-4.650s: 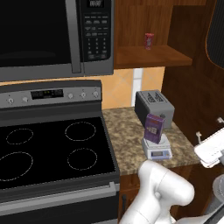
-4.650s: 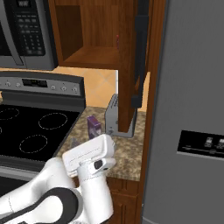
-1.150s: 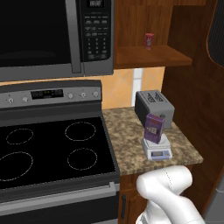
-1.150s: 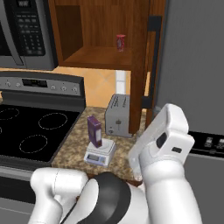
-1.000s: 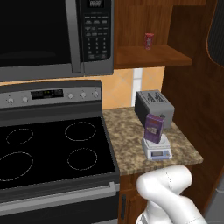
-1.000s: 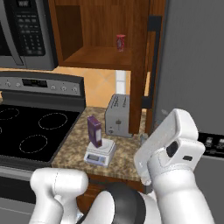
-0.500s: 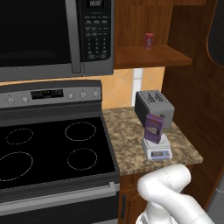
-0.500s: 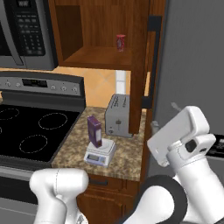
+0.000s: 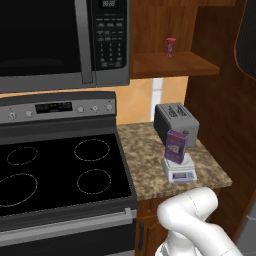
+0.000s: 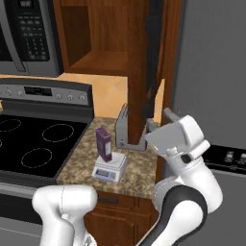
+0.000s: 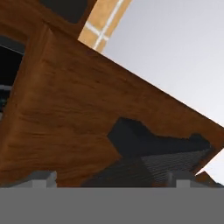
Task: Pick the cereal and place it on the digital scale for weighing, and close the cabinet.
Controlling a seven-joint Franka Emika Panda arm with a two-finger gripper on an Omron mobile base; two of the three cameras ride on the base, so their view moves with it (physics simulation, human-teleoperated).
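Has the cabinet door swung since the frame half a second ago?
Yes. In the right base view the cabinet door now stands edge-on, hiding more of the shelf than before.

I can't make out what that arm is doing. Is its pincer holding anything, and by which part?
Nothing is clearly held. The pincer is at the cabinet door; whether it grips cannot be told. The cereal stands free on the digital scale.

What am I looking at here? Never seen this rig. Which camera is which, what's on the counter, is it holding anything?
It's a simulated kitchen with a white robot arm on a driving base. Two cameras ride on the base, left and right behind the arm; the third sits on the hand, looking along the gripper at the brown wood of the cabinet. On the granite counter by the stove, the purple cereal box stands on the digital scale, with a toaster behind. A red can sits on the cabinet shelf. I can't tell whether the gripper holds anything.
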